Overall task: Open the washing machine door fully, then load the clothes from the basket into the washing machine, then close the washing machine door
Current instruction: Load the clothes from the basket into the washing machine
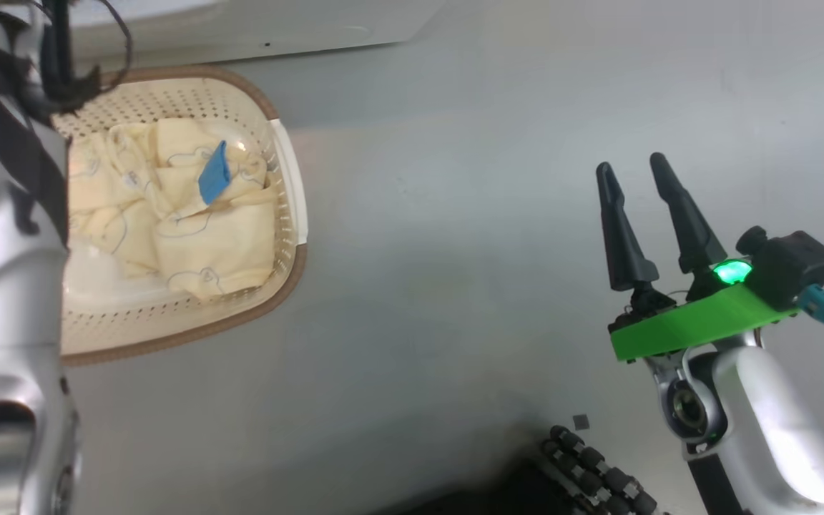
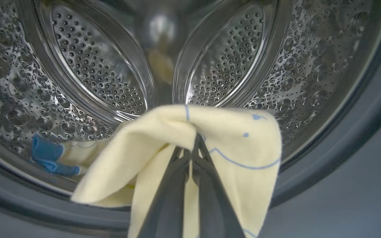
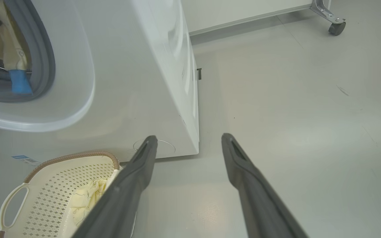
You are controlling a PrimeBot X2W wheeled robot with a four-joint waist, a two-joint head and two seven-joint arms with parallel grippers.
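grey floor (image 1: 455, 286); left gripper (image 2: 193, 140) pinches clothes (image 2: 240, 132) before drum (image 2: 94, 72); right gripper (image 1: 631, 164) spread.

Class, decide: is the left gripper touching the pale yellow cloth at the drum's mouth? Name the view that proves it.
Touching. The left wrist view shows the left gripper shut on the yellow cloth, which folds over its tips.

The soft pale yellow fabric clothes (image 1: 190, 229) carry thin blue outline drawings and one bright blue patch (image 1: 213, 172). The small cream plastic basket (image 1: 169, 100) is dotted with rows of holes and edged with a brown woven-look rim (image 1: 296, 282). The white boxy washing machine (image 3: 137, 82) has a grey rubber gasket (image 3: 43, 56) and a shiny steel drum (image 2: 94, 72) speckled with perforations. The right gripper (image 1: 631, 163) has black fingers on a bright green plate (image 1: 698, 322).
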